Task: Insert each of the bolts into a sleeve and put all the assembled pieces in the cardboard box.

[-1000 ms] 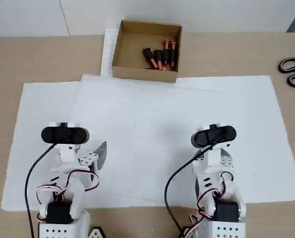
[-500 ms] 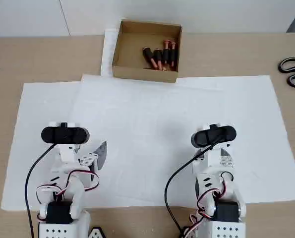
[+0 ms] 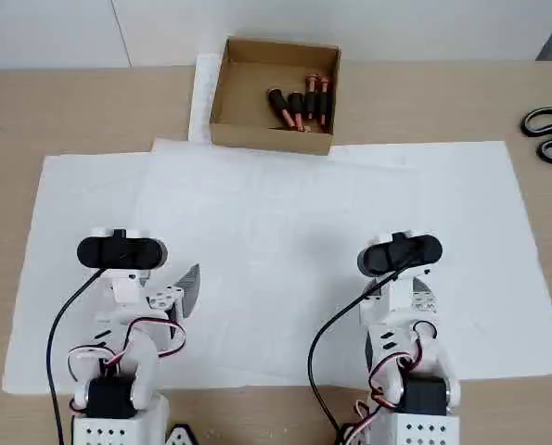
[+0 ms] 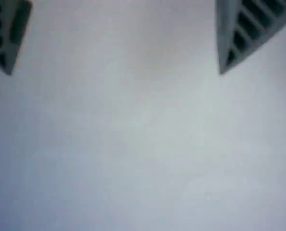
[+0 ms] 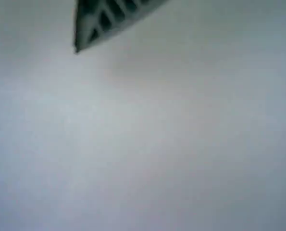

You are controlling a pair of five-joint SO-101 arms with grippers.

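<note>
Pale wooden tabletop (image 3: 71,102) backed by plain white wall (image 3: 396,28). Large white paper sheet (image 3: 285,241) spread over most of the near half. Open square brown cardboard box (image 3: 271,137) at the far centre, just past the sheet's far edge. Assembled bolt-and-sleeve pieces (image 3: 301,107), copper with black ends, lying side by side inside the box toward its right wall. Black-handled scissors (image 3: 546,133) at the far right table edge, well apart. Left gripper (image 4: 115,72) low over bare paper, jaws spread wide, holding nothing. Right gripper (image 3: 407,283) likewise over paper; jaw state impossible to tell.
</note>
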